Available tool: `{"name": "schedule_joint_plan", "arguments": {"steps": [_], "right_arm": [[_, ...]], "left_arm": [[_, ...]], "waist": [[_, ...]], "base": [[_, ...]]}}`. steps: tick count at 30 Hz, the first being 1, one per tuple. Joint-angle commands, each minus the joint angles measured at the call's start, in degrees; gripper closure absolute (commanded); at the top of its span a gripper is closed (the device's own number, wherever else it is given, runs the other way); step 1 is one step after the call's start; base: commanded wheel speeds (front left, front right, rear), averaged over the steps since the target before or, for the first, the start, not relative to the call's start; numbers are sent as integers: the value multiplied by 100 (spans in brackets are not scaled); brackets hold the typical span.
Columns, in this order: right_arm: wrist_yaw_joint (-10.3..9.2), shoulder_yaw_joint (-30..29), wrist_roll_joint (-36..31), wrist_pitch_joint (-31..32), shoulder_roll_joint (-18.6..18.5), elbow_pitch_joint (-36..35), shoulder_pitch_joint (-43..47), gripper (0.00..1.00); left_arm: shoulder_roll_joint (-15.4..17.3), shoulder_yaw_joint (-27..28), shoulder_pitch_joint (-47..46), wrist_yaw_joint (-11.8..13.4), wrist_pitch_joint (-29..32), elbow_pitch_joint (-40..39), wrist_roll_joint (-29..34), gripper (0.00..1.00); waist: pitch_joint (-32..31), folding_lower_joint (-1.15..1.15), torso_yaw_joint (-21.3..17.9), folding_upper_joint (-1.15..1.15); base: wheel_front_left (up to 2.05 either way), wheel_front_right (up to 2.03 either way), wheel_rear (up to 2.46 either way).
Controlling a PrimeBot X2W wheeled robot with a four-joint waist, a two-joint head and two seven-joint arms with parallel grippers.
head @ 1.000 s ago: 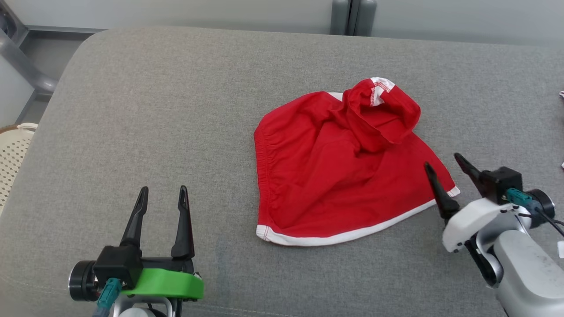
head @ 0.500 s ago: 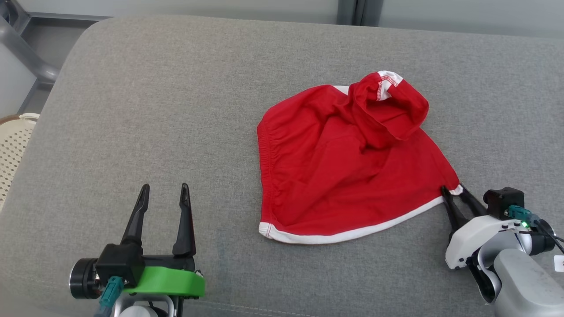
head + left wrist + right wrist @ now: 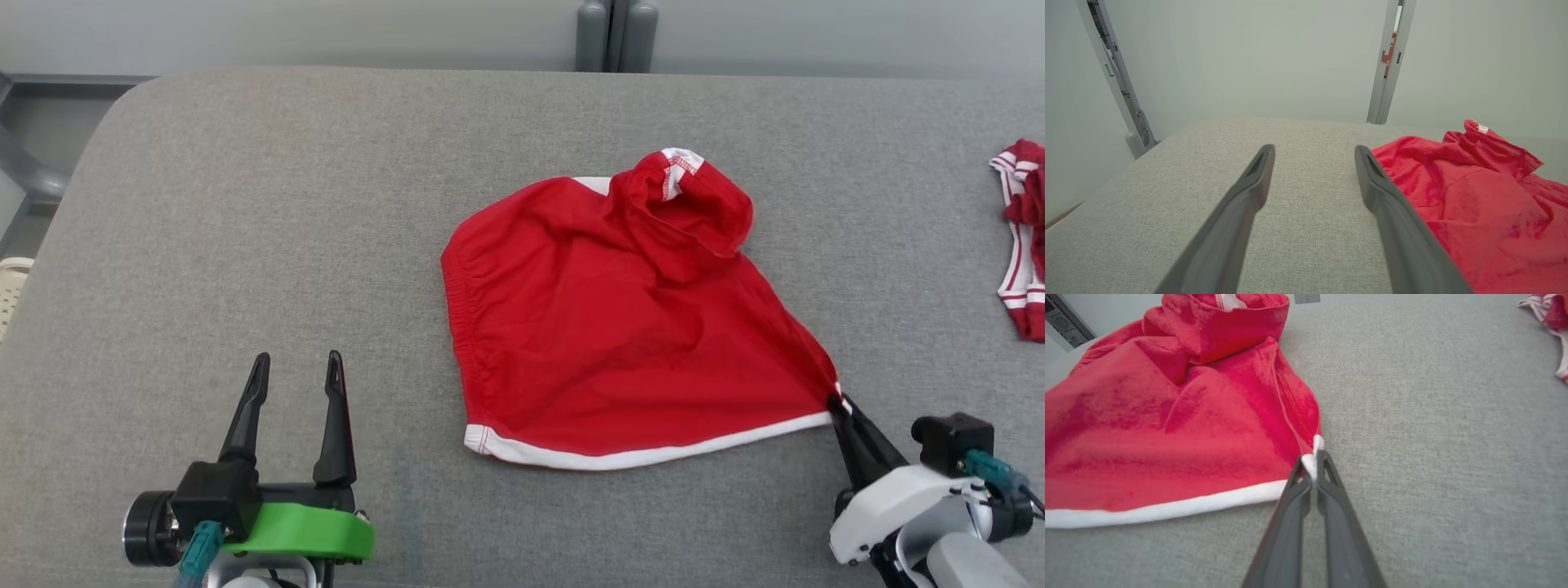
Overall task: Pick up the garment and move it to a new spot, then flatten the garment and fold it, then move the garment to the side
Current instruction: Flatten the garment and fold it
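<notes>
The right hand [image 3: 834, 402] is closed on the garment, a red cotton pair of shorts with white trim [image 3: 620, 327]. In the right wrist view the two dark fingers [image 3: 1331, 490] meet on the white hem corner at the very tips of the right hand [image 3: 1312, 459]. From that pinched corner the shorts [image 3: 1167, 437] fan out ahead of the hand and to its left, lying on the grey fabric-covered padded tabletop [image 3: 245, 204]. The cloth is pulled to a point at the grip. The white hem band runs as the near edge from the right fingertips toward the left hand [image 3: 295, 365]. The long axis follows that line, and the gathered waistband end faces the left hand's side. The far part is bunched into a turned-over fold showing white stitched trim.

The left hand [image 3: 1314, 153] hangs open above the bare tabletop, fingers spread and holding nothing, with the shorts [image 3: 1474, 196] just to its right.

A crumpled red-and-white striped cloth [image 3: 1024, 245] lies well beyond the right hand, to its right.
</notes>
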Motion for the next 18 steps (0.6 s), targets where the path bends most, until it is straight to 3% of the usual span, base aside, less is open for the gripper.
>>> {"name": "schedule_joint_plan", "arguments": {"steps": [1,5,6,7,18], "right_arm": [[-10,-13,115,2,3,-120,194,100],[-10,-106,267,21,46,-466,529,100],[-10,-178,256,17,56,-620,642,42],[-10,-208,223,19,60,-684,683,0],[-10,-619,-315,9,114,-1399,800,0]], "left_arm": [[8,11,82,-20,-15,9,14,0],[9,63,126,-32,-15,18,37,0],[9,91,139,-43,-15,18,47,0],[9,101,149,-58,-16,22,57,0],[9,255,328,-132,-15,50,116,0]], "waist": [[-76,0,-99,0],[-149,0,-195,0],[-184,0,-240,0],[-210,0,-266,0],[-528,0,-529,0]], "base": [[0,0,0],[0,0,0],[0,0,0],[0,0,0],[0,0,0]]}}
